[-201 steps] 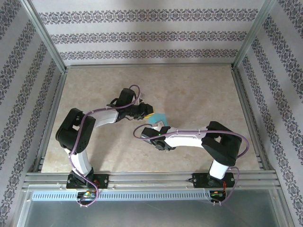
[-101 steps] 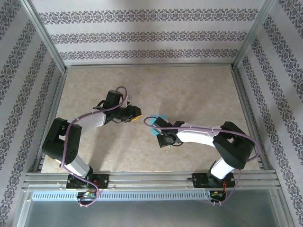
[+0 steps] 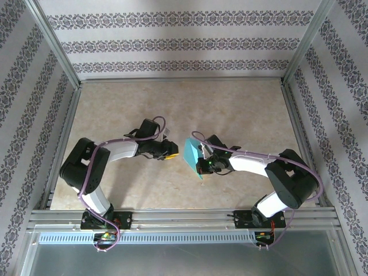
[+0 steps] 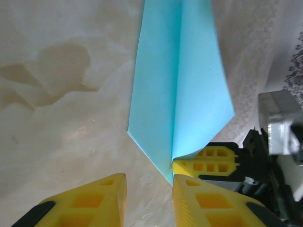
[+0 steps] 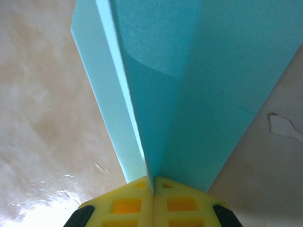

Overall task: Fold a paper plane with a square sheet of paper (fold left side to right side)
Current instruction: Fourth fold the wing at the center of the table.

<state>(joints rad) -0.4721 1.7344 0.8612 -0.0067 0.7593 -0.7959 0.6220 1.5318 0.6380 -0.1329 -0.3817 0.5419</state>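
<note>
Top view: reaches rightward with the left gripper [image 3: 171,154], elbow folded back to the left. Stretches leftward with the right gripper [image 3: 202,163], forearm low, gripping the paper plane [image 3: 191,156] near the middle of the table [image 3: 115,109].

Left wrist: keeps fingers [image 4: 90,201] partly apart on nothing, the plane's tip just beside one pad.

Right wrist: presses fingers [image 5: 180,203] fully together on the plane's lengthwise crease.

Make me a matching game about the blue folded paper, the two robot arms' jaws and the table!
1. folded teal-blue paper plane
2. yellow jaws of the left gripper
3. yellow jaws of the right gripper
4. beige marbled tabletop

A. shut on the paper
B. has a darker stain
C. open, holding nothing
D. creased lengthwise, pinched at its narrow end

Pairs: 1-D, 2-C, 3-A, 4-B
</note>
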